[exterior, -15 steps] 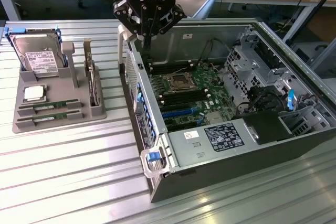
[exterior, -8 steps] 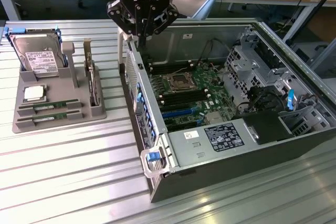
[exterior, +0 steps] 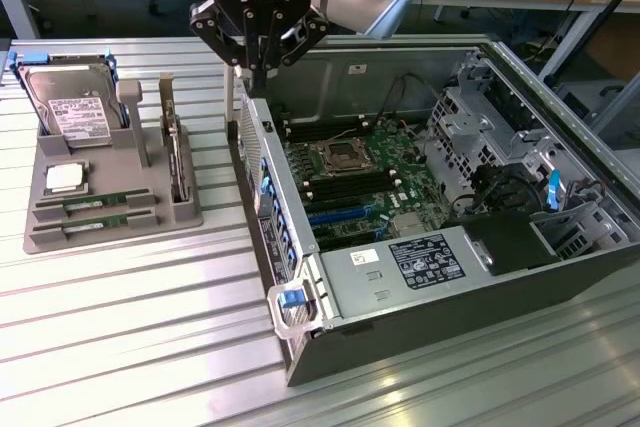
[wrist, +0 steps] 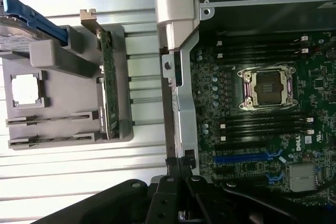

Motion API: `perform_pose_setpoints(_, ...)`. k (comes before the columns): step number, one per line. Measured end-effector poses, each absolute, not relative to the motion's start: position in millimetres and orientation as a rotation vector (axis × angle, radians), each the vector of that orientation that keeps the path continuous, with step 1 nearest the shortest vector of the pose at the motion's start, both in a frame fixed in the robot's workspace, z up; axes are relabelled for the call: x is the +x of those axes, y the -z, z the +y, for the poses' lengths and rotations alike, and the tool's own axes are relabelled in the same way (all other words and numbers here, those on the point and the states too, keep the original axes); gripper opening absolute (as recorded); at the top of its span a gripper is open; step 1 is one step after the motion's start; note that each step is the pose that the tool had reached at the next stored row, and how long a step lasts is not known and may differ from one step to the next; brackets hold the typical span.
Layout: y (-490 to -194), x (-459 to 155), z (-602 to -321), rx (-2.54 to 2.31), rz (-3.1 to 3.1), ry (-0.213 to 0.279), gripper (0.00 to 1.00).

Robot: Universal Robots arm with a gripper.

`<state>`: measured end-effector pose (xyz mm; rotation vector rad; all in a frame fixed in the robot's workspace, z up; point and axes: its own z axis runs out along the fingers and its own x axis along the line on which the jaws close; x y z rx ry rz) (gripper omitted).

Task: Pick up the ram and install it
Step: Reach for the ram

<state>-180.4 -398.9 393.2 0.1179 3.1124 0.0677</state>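
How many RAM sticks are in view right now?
2. The first ram sits in the gray tray slot nearest the CPU chip; the second ram sits in the next slot, by the tray's edge. More could be hidden inside the case.

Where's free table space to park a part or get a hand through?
Biggest bare patch: table at the exterior view's lower left, bordered by the parts tray and the computer case. Tray-to-case strip is narrow. Crowded: the tray and the case interior; the gripper hangs over the case wall facing the tray.
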Motion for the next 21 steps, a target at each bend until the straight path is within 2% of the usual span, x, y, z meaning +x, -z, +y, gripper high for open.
perform_pose_setpoints(21,-393.1,-212.6,-398.9,0.118,3.113,-0.068,0.11)
